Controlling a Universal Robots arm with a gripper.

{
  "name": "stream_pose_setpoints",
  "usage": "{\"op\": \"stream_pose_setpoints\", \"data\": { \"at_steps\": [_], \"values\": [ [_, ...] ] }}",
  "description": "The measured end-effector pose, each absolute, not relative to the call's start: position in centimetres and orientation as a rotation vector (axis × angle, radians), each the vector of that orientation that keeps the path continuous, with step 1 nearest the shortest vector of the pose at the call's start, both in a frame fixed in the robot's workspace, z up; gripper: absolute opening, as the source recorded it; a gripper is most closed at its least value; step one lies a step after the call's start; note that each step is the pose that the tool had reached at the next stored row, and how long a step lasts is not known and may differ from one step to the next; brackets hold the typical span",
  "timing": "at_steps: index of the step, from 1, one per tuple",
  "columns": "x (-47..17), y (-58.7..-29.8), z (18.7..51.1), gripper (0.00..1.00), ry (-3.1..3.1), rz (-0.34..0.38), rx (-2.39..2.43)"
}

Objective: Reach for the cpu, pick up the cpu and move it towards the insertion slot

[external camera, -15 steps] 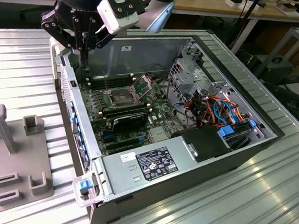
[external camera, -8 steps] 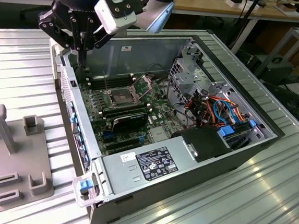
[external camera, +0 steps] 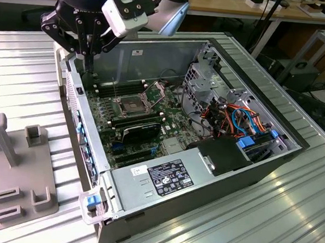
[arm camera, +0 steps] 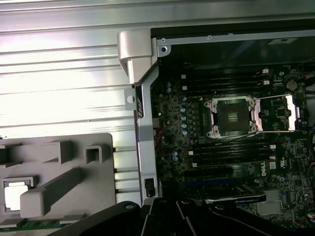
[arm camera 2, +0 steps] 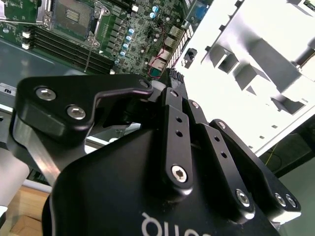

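The open computer case (external camera: 157,55) looks like the biggest hazard. The gripper (external camera: 90,51) hangs above its corner wall, at the exterior view's left. A careless swing either way could, I think, clip that sheet-metal edge. I can tell that the gripper is closed.

Next is the grey fixture (external camera: 20,183) beside the case. Its upright post (external camera: 2,136) stands just beside the pocket where the cpu (arm camera: 15,195) lies, well apart from the gripper. A descent off-line might knock the post or unseat the chip.

The insertion slot (external camera: 131,105) sits bare on the motherboard with its hinged frame (external camera: 154,89) lifted. A tilted or dropped chip could harm its contacts.

Around us, cluttered wooden benches (external camera: 229,5) line the back. A ribbed metal table (external camera: 244,231), bright and probably slick, carries everything.
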State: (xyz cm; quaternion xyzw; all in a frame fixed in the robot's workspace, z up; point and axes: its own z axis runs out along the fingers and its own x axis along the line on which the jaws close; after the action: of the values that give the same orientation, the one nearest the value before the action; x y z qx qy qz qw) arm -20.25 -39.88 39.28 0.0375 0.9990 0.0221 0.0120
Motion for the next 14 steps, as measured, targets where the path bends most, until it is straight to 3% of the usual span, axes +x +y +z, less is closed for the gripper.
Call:
{"op": "stream_pose_setpoints", "data": {
  "at_steps": [14],
  "values": [
    [-21.09,-39.88,39.28,0.11,3.115,0.069,0.117]
  ]
}}
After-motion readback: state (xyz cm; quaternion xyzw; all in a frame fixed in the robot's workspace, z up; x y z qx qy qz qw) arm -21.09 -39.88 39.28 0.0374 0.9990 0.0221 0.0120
